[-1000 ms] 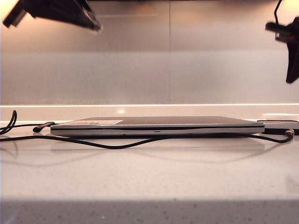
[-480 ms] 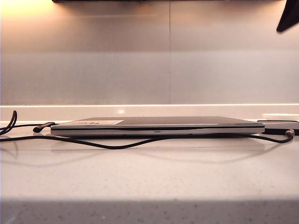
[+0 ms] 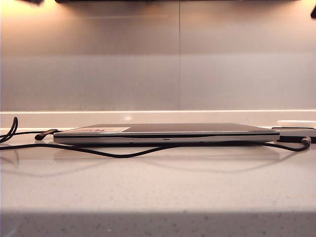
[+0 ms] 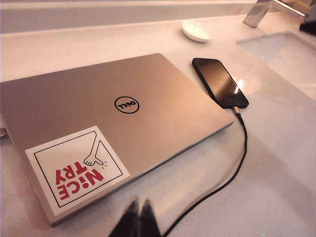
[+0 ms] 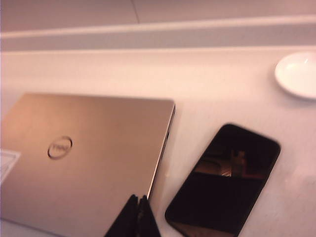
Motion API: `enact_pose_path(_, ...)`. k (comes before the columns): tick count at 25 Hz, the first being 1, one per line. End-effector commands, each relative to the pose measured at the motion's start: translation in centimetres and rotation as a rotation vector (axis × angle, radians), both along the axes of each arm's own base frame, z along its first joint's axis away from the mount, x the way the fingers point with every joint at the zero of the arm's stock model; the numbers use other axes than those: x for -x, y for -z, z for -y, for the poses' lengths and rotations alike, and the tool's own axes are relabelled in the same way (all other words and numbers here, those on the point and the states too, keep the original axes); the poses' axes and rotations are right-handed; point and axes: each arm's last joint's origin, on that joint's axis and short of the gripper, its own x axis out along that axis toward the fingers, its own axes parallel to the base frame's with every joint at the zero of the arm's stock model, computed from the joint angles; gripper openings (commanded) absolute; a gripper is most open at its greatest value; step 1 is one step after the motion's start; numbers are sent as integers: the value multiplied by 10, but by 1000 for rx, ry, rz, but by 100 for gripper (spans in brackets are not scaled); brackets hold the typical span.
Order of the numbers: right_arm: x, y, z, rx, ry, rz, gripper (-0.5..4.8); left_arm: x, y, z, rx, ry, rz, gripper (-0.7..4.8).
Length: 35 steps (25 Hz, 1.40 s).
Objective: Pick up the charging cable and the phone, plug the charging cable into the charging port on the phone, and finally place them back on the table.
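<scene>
The black phone (image 4: 219, 81) lies flat on the speckled white table (image 4: 281, 177) beside a closed silver laptop (image 4: 98, 123). The charging cable (image 4: 236, 165) runs as a thin black cord across the table, and its plug (image 4: 238, 111) meets the phone's short end, covering the charging port. In the exterior view the cable (image 3: 128, 154) trails along in front of the laptop (image 3: 165, 133). My left gripper (image 4: 139, 203) hangs shut and empty high above the laptop's front corner. My right gripper (image 5: 138, 200) is shut and empty above the laptop's edge, beside the phone (image 5: 224, 180).
A small white dish (image 4: 196, 30) sits behind the phone, also seen from the right wrist (image 5: 297, 75). A sink basin (image 4: 281, 47) with a faucet (image 4: 264, 10) lies beyond it. A wall with a raised ledge (image 3: 158, 117) backs the table.
Both arms have moved almost out of the top of the exterior view. The laptop, phone and cable have not moved.
</scene>
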Motion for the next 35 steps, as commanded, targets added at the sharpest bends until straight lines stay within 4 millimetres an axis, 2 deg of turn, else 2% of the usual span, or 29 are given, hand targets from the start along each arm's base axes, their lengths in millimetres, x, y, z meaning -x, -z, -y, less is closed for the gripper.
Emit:
enact_pose_path(1, 2, 5, 0, -9, -4, 74, -8, -3, 8, 2, 35, 3, 64, -6)
enact_pose_path(4, 4, 12, 0, -8, -5, 60, -6, -7, 25, 5, 37, 5, 81, -6)
enact_pose_path(12, 4, 14, 0, -10, -6, 36, -6, -12, 67, 9, 78, 7, 165, -6)
enact_pose_path(17, 4, 14, 0, -10, -6, 36, -6, -12, 75, 9, 99, 6, 194, -6)
enact_pose_path(22, 4, 14, 0, -10, -6, 36, -6, -10, 69, 5, 132, -8, 243, -6)
enact_pose_path(26, 4, 14, 0, -10, -6, 36, -6, -10, 63, -9, 148, -106, 292, -6)
enact_pose_path(30, 4, 14, 0, -10, -6, 36, -6, -12, 62, -32, 117, -283, 332, -6)
enact_pose_path(35, 4, 14, 0, -10, -6, 36, -6, -7, 68, -58, 44, -499, 425, -6)
